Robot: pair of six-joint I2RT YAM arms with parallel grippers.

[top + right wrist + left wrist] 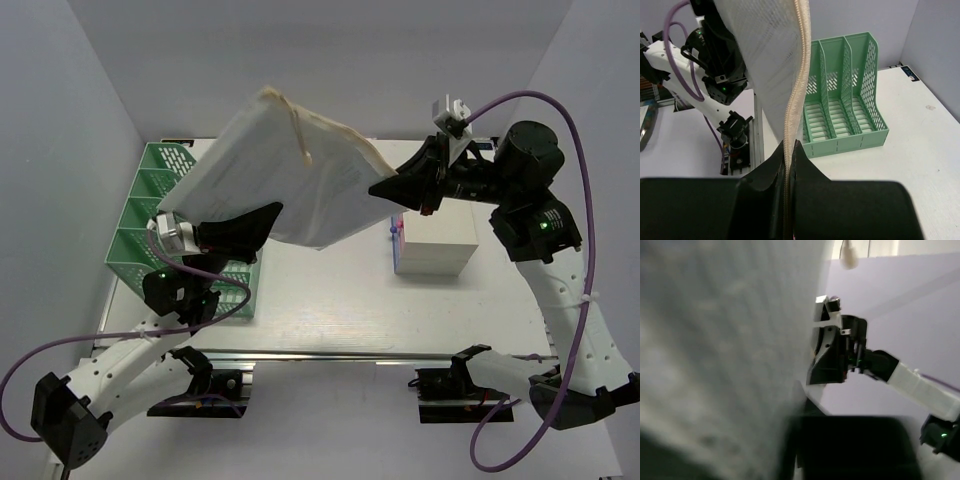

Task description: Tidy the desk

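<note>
The right claw [788, 150] is clamped hard on the cream zipper seam of a large flat white mesh pouch [290, 170]. Its two black fingers are pressed together with only the seam between them, and the right wrist view shows that edge rising straight out of the grip. The left claw [262, 215] sits at the pouch's opposite, lower corner with its dark fingers against the fabric. The cloth fills the left wrist view, so I cannot tell whether the fingers pinch it or merely lie beside it.

Between the two arms the pouch hangs tilted in the air, well above the large white rectangular tabletop [340, 300], with a cream pull cord [302, 135] trailing across its upper face. Below its lower corner a green mesh four-slot file rack [150, 215] stands upright near the tabletop's left edge. A white box with coloured drawers [435, 250] rests on the right, partly behind the right arm. An aluminium rail [330, 353] runs along the near edge.

The step in hand looks like carrying the pouch over to be filed in the rack. The next move likely calls for opening the right claw and gripping the pouch again in the air. The pouch looks limp, so both ends probably need holding to stop it folding or catching on a divider.
</note>
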